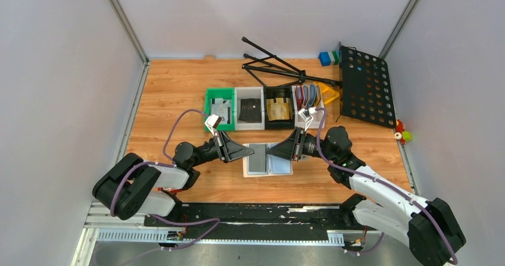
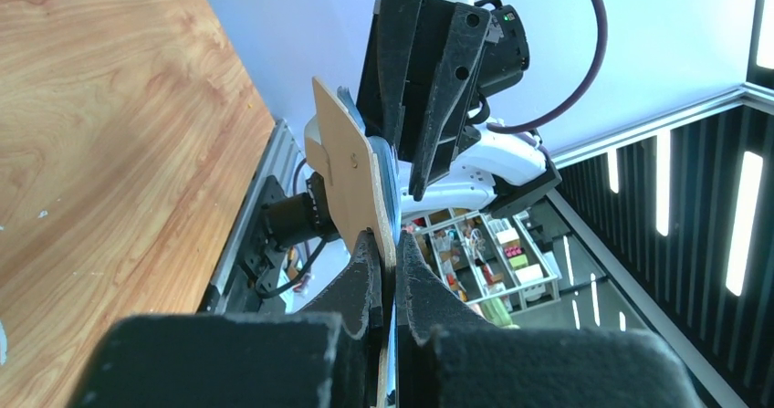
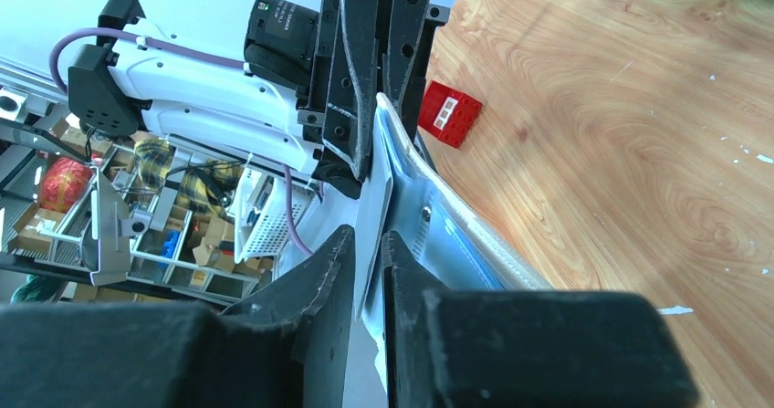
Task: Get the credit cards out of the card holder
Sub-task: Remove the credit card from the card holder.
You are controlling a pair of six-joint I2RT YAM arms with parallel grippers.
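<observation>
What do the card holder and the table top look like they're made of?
The card holder: probably faux leather or soft plastic, matte pale grey-blue inside, tan outside; it curves where gripped. The table: wood or wood-look laminate, orange-brown grain, slight sheen.

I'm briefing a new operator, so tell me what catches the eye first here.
A flat pale grey-blue folding card holder is pinched by the left jaws, with the right jaws slightly open around its edge, nose to nose, at the middle of the wooden table. Behind it stands a row of green, white and black bins; a black perforated music stand lies far right.
</observation>
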